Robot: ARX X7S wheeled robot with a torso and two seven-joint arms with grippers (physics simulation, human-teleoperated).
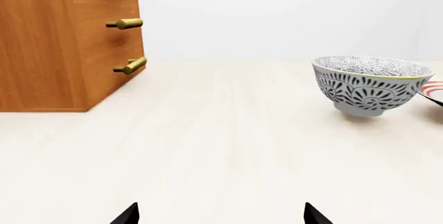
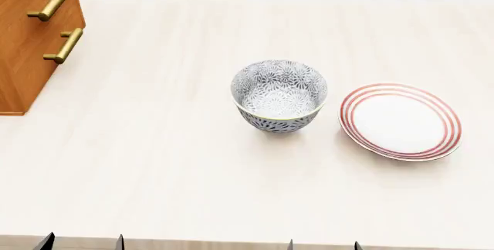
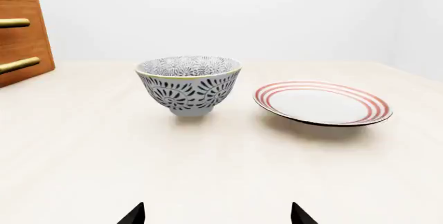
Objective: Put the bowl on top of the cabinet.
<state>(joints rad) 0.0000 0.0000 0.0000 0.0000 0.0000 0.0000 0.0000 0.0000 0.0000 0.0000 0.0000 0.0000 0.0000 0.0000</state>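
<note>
No writing I can read, bowl (image 2: 279, 95) upright mid-counter (image 2: 170, 169) beside plate (image 2: 401, 121), cabinet (image 2: 31, 36) cut off at my far left, top unseen, both jaws spread wide, empty, only tips showing.

Bright, even, shadeless render light — only faint soft shadows under the bowl (image 3: 188, 83) and plate (image 3: 322, 103); sharp throughout, no glare.

Bowl (image 2: 279, 95): white, dense dark grey floral pattern, pale yellowish rim; plate (image 2: 401, 121): white, red concentric rings; cabinet (image 2: 29, 36): orange-brown wood, brass handles (image 2: 64, 46); table (image 2: 170, 163): pale cream woodgrain.
</note>
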